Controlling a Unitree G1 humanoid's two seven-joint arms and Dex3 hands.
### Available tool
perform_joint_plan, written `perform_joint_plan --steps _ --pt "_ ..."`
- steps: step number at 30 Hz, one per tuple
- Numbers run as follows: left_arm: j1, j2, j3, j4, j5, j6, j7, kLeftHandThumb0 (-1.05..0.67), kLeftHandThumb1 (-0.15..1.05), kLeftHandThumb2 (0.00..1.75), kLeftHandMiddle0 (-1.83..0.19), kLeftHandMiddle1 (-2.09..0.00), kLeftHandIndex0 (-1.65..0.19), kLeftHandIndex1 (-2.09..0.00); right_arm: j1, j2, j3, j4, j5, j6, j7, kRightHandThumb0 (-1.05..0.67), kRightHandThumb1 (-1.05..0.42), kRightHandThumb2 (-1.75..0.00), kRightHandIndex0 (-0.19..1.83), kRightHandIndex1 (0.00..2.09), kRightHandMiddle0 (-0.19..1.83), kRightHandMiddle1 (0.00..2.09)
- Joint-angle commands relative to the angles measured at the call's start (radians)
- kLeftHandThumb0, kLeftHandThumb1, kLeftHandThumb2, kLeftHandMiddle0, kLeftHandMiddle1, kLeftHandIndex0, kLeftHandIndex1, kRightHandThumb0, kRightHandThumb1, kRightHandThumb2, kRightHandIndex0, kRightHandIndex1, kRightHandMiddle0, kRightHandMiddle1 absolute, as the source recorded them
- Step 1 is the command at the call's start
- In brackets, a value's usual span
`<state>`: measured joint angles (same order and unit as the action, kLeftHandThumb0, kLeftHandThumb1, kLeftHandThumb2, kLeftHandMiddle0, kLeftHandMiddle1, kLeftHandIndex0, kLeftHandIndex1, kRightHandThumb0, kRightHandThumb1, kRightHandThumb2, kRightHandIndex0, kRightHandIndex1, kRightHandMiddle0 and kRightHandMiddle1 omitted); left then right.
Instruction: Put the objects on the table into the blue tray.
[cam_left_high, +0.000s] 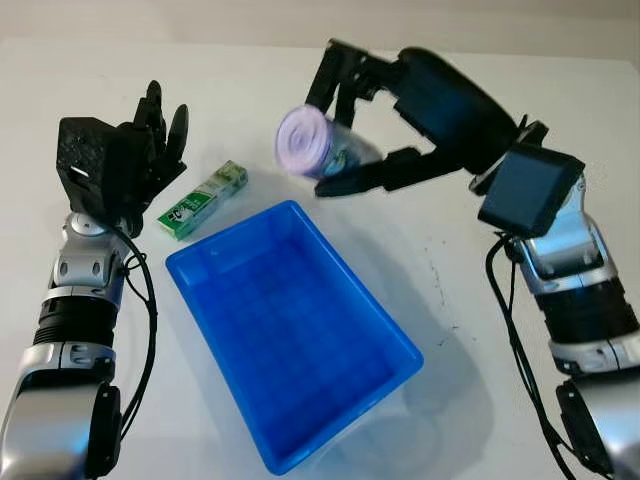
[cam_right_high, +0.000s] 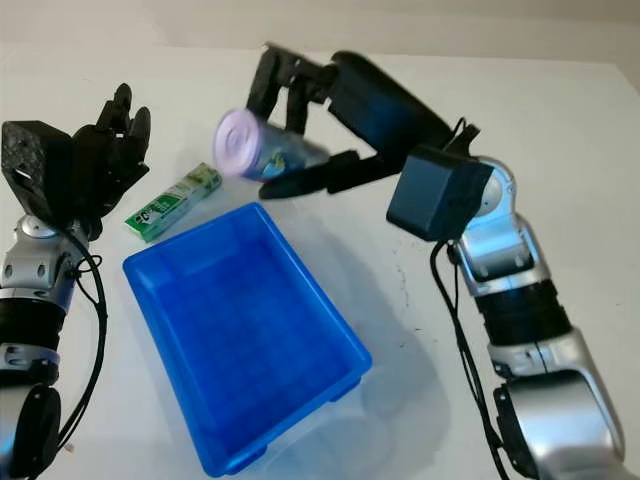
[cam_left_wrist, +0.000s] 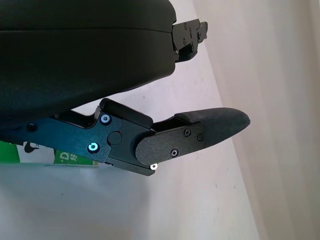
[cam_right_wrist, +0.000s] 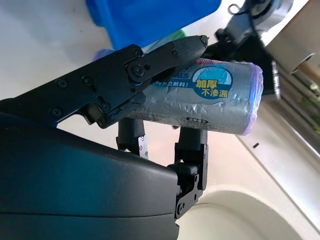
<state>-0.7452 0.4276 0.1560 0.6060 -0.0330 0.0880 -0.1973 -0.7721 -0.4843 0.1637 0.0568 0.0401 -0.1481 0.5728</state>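
My right hand (cam_left_high: 340, 130) is shut on a silver roll with a lilac end (cam_left_high: 310, 143), held in the air above the table just beyond the far corner of the blue tray (cam_left_high: 290, 320). The right wrist view shows the roll (cam_right_wrist: 210, 97) lying across the curled fingers (cam_right_wrist: 150, 65). A green and white pack (cam_left_high: 203, 200) lies flat on the table by the tray's far left edge. My left hand (cam_left_high: 150, 140) is open, raised at the left just beside the pack. The tray holds nothing.
The white table (cam_left_high: 480, 380) carries the tray at a slant in the middle. A pale wall runs along the table's far edge. Bare tabletop lies right of the tray and beyond the roll.
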Motion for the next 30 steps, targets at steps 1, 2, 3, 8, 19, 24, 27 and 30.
perform_joint_plan --steps 1,2,3,8,19,24,27,30 --pt "-0.007 -0.001 0.0 -0.001 0.003 -0.008 0.008 -0.72 1.05 0.66 0.19 -0.03 0.19 -0.01 0.015 0.005 -0.002 -0.057 0.029 0.035 0.039 -0.45 -1.05 -0.28 1.05 2.09 0.78 2.09" --pt "-0.007 -0.001 -0.001 0.001 0.004 -0.01 0.011 -0.72 1.05 0.66 0.19 -0.04 0.19 -0.01 0.016 0.003 -0.001 -0.07 0.032 0.046 0.056 -0.46 -1.05 -0.27 1.02 2.09 0.74 2.09" --pt "-0.008 -0.001 -0.001 0.004 0.005 -0.013 0.011 -0.72 1.05 0.66 0.19 -0.04 0.19 -0.01 0.015 0.002 -0.004 -0.071 0.04 0.047 0.075 -0.47 -1.05 -0.26 0.97 2.09 0.69 2.09" --pt "-0.006 -0.002 -0.002 0.008 0.005 -0.024 0.01 -0.73 1.05 0.66 0.19 -0.04 0.19 -0.02 -0.013 -0.038 0.003 -0.023 0.052 0.042 0.215 -0.57 -1.05 -0.14 0.18 1.81 0.06 1.75" --pt "-0.001 -0.008 0.001 -0.005 -0.008 -0.008 0.007 -0.73 1.05 0.66 0.19 -0.02 0.19 0.0 -0.083 -0.123 0.034 0.031 0.017 0.028 0.461 -0.78 -1.01 -0.05 -0.19 0.0 -0.19 0.05" --pt "-0.002 -0.008 0.001 -0.004 -0.008 -0.006 0.009 -0.72 1.05 0.66 0.19 -0.02 0.19 0.0 -0.073 -0.07 -0.043 0.069 0.044 0.086 0.339 -0.75 -0.92 -0.03 -0.19 0.0 -0.19 0.0" --pt "-0.003 -0.009 0.002 -0.002 -0.006 -0.007 0.012 -0.72 1.05 0.66 0.19 -0.03 0.19 0.0 -0.062 -0.021 -0.108 0.122 0.034 0.089 0.181 -0.72 -0.98 -0.07 -0.19 0.0 -0.19 0.0" --pt "-0.006 -0.007 0.002 0.004 -0.007 -0.012 0.009 -0.72 1.05 0.67 0.19 -0.02 0.19 0.0 -0.062 0.016 -0.162 0.221 -0.007 0.046 0.001 -0.74 -1.04 -0.19 -0.19 0.0 -0.19 0.0"
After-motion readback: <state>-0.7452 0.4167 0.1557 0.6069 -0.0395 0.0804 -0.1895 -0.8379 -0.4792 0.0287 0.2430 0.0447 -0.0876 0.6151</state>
